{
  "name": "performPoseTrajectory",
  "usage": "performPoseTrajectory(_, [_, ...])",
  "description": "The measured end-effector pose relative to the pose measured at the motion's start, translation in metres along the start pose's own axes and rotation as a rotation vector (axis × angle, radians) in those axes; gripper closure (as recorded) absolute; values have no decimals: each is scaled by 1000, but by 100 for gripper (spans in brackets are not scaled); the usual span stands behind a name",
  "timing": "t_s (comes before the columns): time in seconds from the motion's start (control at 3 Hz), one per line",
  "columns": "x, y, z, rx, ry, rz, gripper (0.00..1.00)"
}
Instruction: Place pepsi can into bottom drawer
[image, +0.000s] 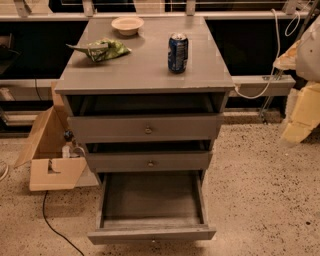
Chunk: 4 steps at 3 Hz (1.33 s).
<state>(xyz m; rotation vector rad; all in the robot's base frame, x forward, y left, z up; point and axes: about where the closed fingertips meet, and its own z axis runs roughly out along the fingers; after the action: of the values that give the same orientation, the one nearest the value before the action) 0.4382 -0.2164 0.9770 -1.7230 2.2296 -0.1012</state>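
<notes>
While pepsi can (178, 52) stands on cabinet top (145, 67), logo illegible | bottom drawer (150, 202) open | gripper (300, 119) right edge, grip unclear

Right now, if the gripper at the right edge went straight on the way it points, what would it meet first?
The pale yellowish gripper at the right edge seems to point down and left, so it would probably meet the speckled floor right of the grey cabinet first; depth is unclear.

Inventory by count: one cabinet (145, 72) carrying one pepsi can (178, 52), one green snack bag (102, 49) and one cream bowl (127, 25) — three drawers, namely one bottom drawer (150, 200) and two knobbed drawer fronts (110, 129) — one cardboard box (50, 172), and one gripper (296, 125) at the right edge.
</notes>
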Motion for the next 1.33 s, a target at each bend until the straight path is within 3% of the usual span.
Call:
performPoseTrajectory(0.33, [0, 0, 0, 2, -1, 0, 0])
performPoseTrajectory(1.0, [-16, -50, 27, 21, -120, 96, 0])
performPoseTrajectory(1.33, [-29, -85, 58, 33, -216, 186, 0])
